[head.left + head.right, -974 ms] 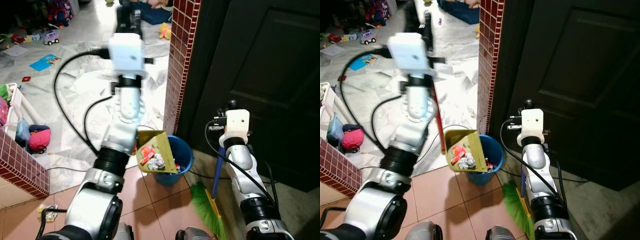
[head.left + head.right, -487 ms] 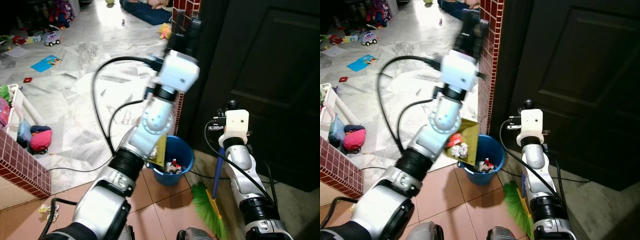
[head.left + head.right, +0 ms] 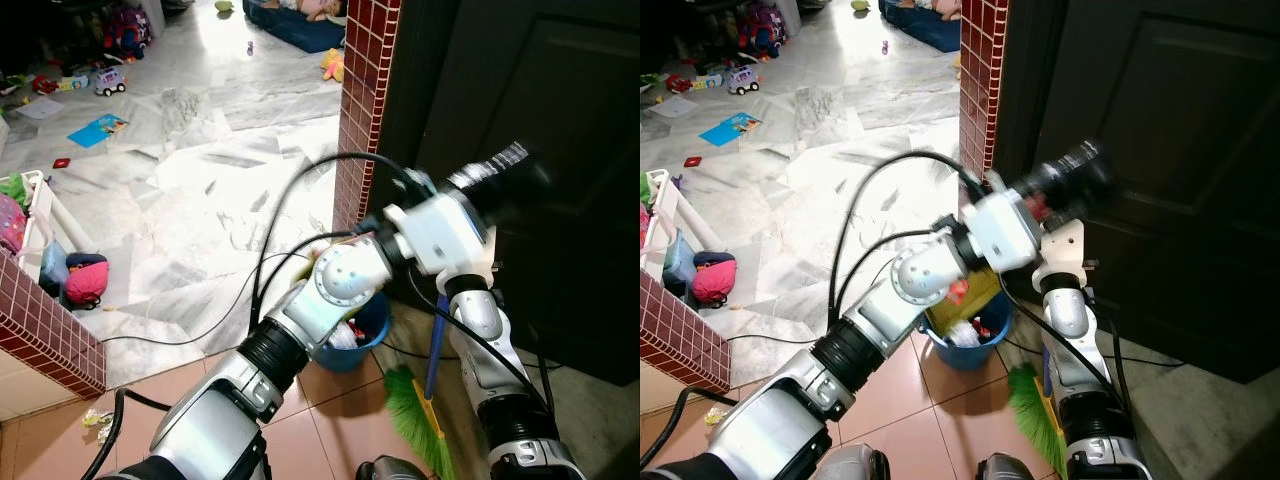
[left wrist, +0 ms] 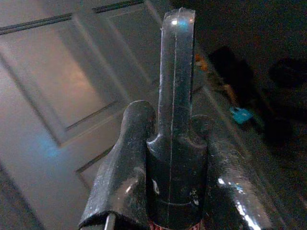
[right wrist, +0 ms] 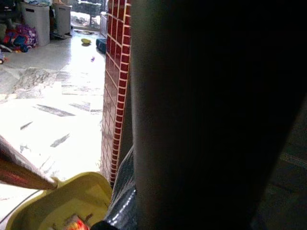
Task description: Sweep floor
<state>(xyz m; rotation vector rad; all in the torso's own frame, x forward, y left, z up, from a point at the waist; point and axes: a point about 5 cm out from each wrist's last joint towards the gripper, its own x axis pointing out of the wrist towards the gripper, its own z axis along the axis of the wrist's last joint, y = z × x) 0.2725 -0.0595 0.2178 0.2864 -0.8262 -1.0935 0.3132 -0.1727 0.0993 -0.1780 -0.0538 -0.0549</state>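
Left end effector point(image 4: 168, 158) — two black fingers point(image 4: 117, 167) clamped on the dark handle end point(image 4: 176, 72) of the dustpan, handle tip projecting beyond the fingertips toward the dark panelled door point(image 3: 560, 130). Left arm point(image 3: 330, 300) stretched forward and across to the right, wrist raised over the blue bin point(image 3: 965, 345). Yellow dustpan point(image 3: 975, 290) tipped steeply above the bin, largely hidden behind the forearm; red and white scraps point(image 3: 965, 330) visible at the bin's mouth. In the right wrist view, dustpan point(image 5: 62, 201) seen close by with scraps lying in it, reddish handle shaft point(image 5: 21, 172) meeting its rim.

Right end effector point(image 3: 455, 215) raised beside the door, behind the left wrist; fingers hidden, so open or closed cannot be told. Blue broom handle point(image 3: 436, 340) standing nearly upright just beside the right forearm point(image 3: 480, 330), green bristles point(image 3: 415, 420) splayed on the tile floor point(image 3: 330, 420) just right of the bin.

Surroundings — red brick pillar point(image 3: 365, 110) directly behind the bin, low brick wall point(image 3: 40, 330) at near left, pale marble floor point(image 3: 200, 190) beyond with scattered toys point(image 3: 105, 80) and a blue book point(image 3: 95, 128); a small wrapper point(image 3: 95, 420) on the tiles by the low wall.
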